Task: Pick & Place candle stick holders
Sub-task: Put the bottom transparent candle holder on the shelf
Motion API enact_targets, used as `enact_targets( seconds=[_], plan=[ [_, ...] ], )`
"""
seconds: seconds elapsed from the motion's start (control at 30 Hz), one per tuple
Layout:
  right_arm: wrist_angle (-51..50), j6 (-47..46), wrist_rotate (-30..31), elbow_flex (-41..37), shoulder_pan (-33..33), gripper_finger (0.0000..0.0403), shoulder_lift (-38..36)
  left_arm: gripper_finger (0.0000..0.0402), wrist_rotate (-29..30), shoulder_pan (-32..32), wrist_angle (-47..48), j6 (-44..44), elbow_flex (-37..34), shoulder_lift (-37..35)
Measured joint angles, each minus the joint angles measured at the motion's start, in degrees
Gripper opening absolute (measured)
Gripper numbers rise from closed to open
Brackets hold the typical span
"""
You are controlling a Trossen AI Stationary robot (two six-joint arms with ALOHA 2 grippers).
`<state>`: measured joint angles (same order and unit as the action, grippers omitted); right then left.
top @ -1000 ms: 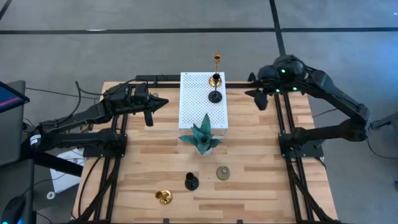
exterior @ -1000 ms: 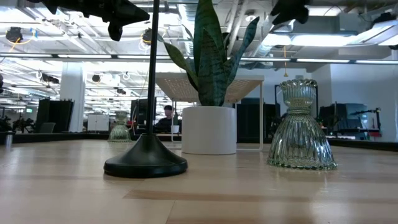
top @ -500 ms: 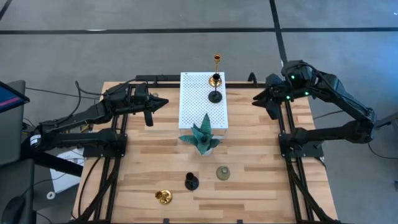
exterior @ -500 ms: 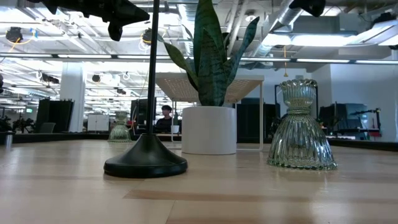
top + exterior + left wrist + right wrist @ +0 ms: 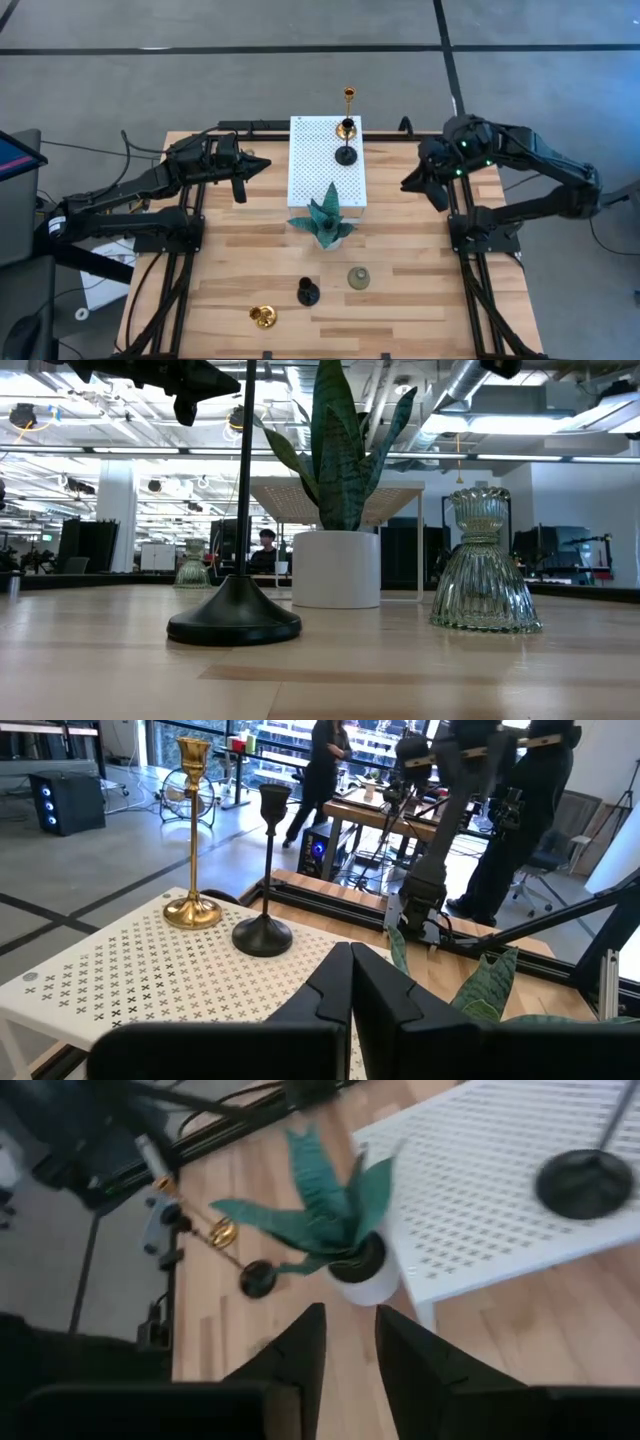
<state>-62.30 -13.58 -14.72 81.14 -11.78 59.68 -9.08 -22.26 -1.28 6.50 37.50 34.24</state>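
Worktop (image 5: 420,290) of pale wooden planks, carrying a white perforated board (image 5: 312,170) at the middle of its far edge.

- On the board's far end: one gold candle stick holder (image 5: 349,97) upright, and one black candle stick holder (image 5: 346,152) upright just beside it, nearer the board's middle. Seen in the left wrist view as gold (image 5: 193,840) and black (image 5: 265,875), bases apart.
- Against the board's near edge: teal plant ornament (image 5: 325,217) in a white pot.
- Near the worktop's front edge, in a row: second gold holder (image 5: 263,317) upright, second black holder (image 5: 308,291) upright, grey-green bell-shaped holder (image 5: 358,277) upright. None touching.
- In the low view, a further grey-green holder (image 5: 192,564) stood far back, beside a person (image 5: 265,547) in the room beyond.

Left gripper (image 5: 260,165): held above the worktop's left side, pointed at the board, fingers (image 5: 375,990) pressed together, empty.

Right gripper (image 5: 422,186): held above the worktop's right edge, level with the board, fingers (image 5: 300,1355) slightly parted with a narrow gap, empty.
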Motion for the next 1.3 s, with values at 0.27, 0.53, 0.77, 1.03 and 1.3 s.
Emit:
enact_targets(
  seconds=[0.27, 0.53, 0.77, 1.03, 1.3],
  plan=[
    [-1.5, -1.8, 6.9, 0.0, 11.8, 0.0054, -2.1, 0.0004, 0.0, 0.0, 0.0, 0.0, 0.0, 0.4],
    [-2.1, -6.9, 16.2, 0.0, 23.3, 0.0038, -3.5, 0.0004, 0.0, 0.1, 0.0, 0.4, 0.0, 1.1],
    [-2.1, -13.5, 24.7, 0.0, 32.8, 0.0019, -3.4, 0.0004, 0.0, 0.1, 0.0, 0.4, 0.0, 1.1],
    [-2.2, -21.5, 36.8, 0.0, 42.2, 0.0006, -1.3, 0.0004, 0.0, 0.1, 0.0, 0.4, 0.0, 1.1],
    [-4.1, -26.3, 39.3, 0.0, 45.9, 0.0005, 5.2, 0.0004, 0.0, 0.1, 0.0, 0.4, 0.0, 1.1]
  ],
)
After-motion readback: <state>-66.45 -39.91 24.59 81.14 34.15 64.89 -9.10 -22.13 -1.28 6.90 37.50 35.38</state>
